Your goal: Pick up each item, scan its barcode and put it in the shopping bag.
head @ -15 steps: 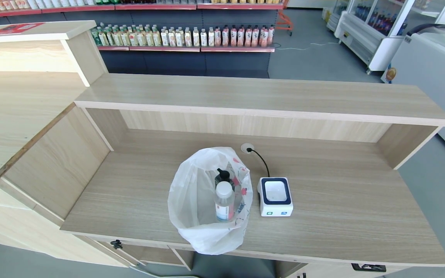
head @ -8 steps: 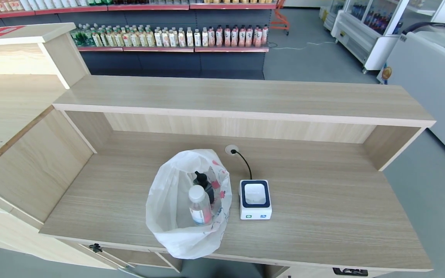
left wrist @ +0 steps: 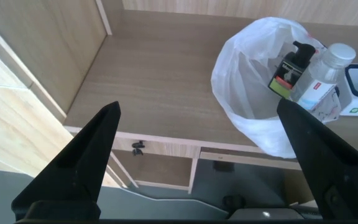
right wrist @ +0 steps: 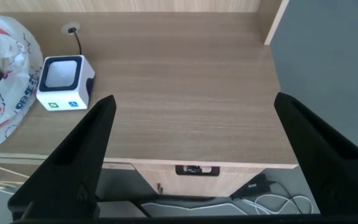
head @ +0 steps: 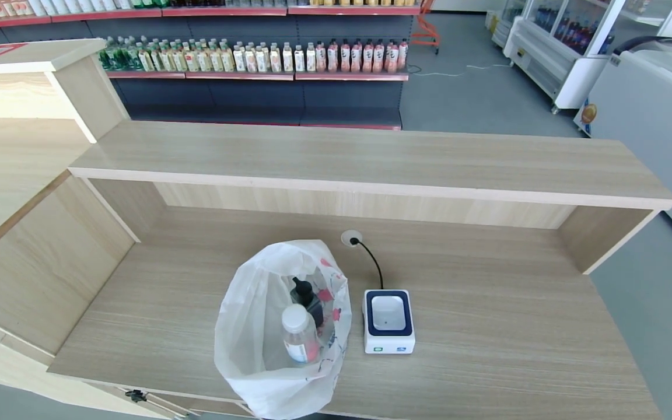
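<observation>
The camera and both grippers shift; left gripper (left wrist: 197, 104) and right gripper (right wrist: 194, 98) gape empty, bottles (head: 300, 335) inside shopping bag (head: 242, 350) ahead: seemingly finished.

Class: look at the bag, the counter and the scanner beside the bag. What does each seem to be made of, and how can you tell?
Bag: thin whitish plastic film; it crinkles in soft folds and looks half see-through.
Counter: pale wood-look board, matte, with straight grain lines; perhaps laminate, not certain.
Scanner: hard white plastic, smooth shell, with a glossy window on top.
</observation>
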Tool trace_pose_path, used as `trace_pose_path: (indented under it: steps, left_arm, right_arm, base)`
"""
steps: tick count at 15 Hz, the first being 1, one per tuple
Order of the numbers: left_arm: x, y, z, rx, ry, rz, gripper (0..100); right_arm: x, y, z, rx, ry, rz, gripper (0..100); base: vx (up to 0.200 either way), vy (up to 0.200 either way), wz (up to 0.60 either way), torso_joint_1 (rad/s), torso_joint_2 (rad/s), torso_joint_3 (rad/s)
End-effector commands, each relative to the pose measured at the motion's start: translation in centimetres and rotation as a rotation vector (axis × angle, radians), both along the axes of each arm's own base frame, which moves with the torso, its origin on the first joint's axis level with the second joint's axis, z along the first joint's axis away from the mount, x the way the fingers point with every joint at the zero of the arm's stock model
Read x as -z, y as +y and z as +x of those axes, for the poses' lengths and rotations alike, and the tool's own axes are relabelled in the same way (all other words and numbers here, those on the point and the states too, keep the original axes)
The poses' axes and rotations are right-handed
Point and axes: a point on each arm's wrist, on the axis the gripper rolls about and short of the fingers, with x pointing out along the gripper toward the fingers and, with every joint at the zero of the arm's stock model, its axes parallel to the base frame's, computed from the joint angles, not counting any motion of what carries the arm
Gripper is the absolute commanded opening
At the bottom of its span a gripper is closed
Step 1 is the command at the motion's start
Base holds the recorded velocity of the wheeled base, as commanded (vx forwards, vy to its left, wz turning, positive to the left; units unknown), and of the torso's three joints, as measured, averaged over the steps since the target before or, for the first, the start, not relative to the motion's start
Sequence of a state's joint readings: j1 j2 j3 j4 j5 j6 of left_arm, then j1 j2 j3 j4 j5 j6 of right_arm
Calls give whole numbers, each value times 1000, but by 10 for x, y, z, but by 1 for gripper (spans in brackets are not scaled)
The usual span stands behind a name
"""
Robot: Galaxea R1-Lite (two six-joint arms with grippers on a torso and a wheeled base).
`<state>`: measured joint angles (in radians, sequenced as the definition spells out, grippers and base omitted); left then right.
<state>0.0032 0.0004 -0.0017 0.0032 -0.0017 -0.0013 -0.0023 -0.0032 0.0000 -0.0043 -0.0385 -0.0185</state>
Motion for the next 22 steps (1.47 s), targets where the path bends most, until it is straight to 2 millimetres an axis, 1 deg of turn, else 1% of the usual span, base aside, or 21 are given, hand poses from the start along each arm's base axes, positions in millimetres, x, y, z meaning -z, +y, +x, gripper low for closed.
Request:
trace_pose_path:
  steps: [1, 4, 5, 22]
  left_arm:
    - [0, 0, 0, 0, 0, 0, 100]
    - [0, 0, 0, 0, 0, 0, 100]
    - [0, 0, 0, 0, 0, 0, 100]
    - [0, 0, 0, 0, 0, 0, 100]
  right_arm:
    - [0, 0, 0, 1, 3, 0, 100]
    - [0, 0, 0, 1, 3, 8, 100]
    - [0, 0, 0, 1, 3, 5, 0]
    - [0, 0, 0, 1, 2, 9, 0]
  base:
    - [0, 0, 0, 0, 0, 0]
    - [0, 0, 0, 0, 0, 0]
    - [0, 0, 0, 0, 0, 0]
    - [0, 0, 0, 0, 0, 0]
